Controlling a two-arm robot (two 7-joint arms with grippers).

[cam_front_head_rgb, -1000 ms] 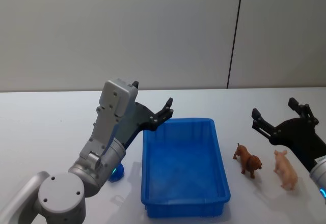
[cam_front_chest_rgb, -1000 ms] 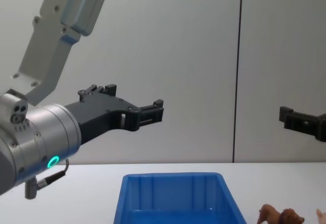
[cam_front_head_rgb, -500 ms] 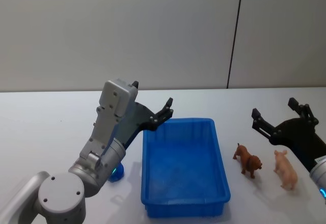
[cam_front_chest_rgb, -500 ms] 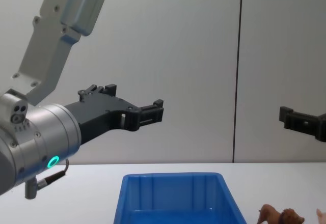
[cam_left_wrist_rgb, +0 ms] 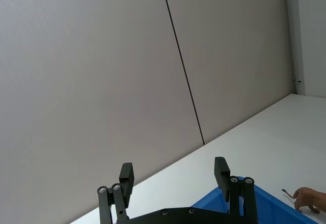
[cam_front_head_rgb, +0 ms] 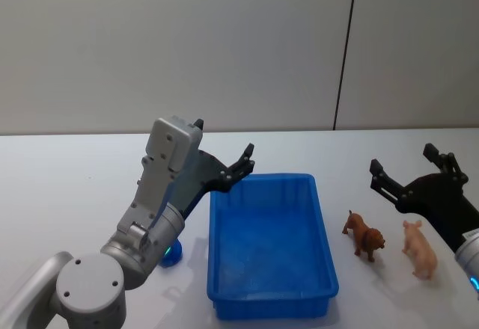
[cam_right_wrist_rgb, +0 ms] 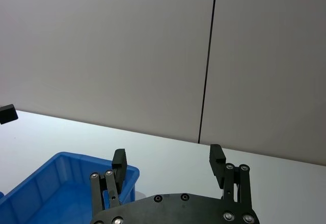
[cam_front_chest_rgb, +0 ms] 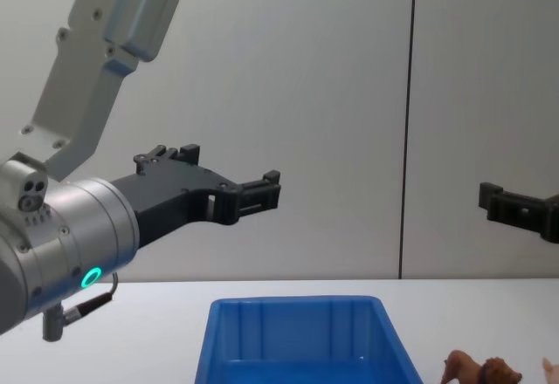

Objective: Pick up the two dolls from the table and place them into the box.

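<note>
The blue box (cam_front_head_rgb: 272, 303) sits in the middle of the white table (cam_front_head_rgb: 67, 187), with nothing visible inside it. Right of it stand the two dolls: a brown animal (cam_front_head_rgb: 364, 234) close to the box and a pale pink one (cam_front_head_rgb: 420, 249) farther right. My left gripper (cam_front_head_rgb: 246, 160) hangs open in the air over the box's far left corner. My right gripper (cam_front_head_rgb: 403, 161) is open above and behind the dolls, apart from them. The chest view shows the left gripper (cam_front_chest_rgb: 268, 191) high above the box (cam_front_chest_rgb: 297, 307) and the brown doll (cam_front_chest_rgb: 476, 371) at the bottom edge.
A grey wall with a dark vertical seam (cam_front_head_rgb: 344, 52) rises behind the table. White tabletop stretches left of the box and behind it. My left arm's large silver links (cam_front_head_rgb: 153, 209) stand close to the box's left wall.
</note>
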